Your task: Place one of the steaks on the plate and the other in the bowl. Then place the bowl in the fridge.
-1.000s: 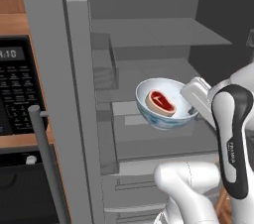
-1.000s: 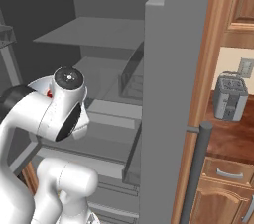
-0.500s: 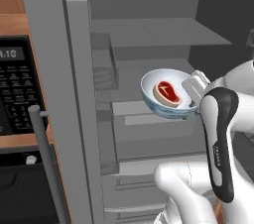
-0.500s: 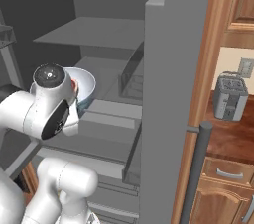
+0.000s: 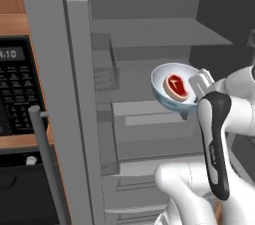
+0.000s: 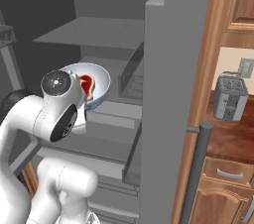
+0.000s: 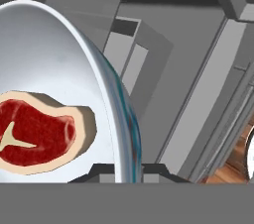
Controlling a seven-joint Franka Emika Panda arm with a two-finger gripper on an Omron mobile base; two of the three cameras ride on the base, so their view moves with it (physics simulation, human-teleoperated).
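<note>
Open fridge [image 5: 74, 69]: grey upper shelf [image 5: 159, 32] and lower shelf [image 5: 149, 112] carry nothing; drawers [image 5: 134, 189] sit beneath them.

Hidden and cut-off parts around the held bowl

In the right base view the arm's round joint covers the left side of the bowl [image 6: 97, 82] and part of the steak [image 6: 87, 83]. In the hand view the bowl's left part runs off the picture's edge, and the claw [image 7: 125, 169] shows just its fingertips [image 7: 101, 168] at the rim. The fridge [image 5: 149, 35] top is cropped in both base views.
</note>
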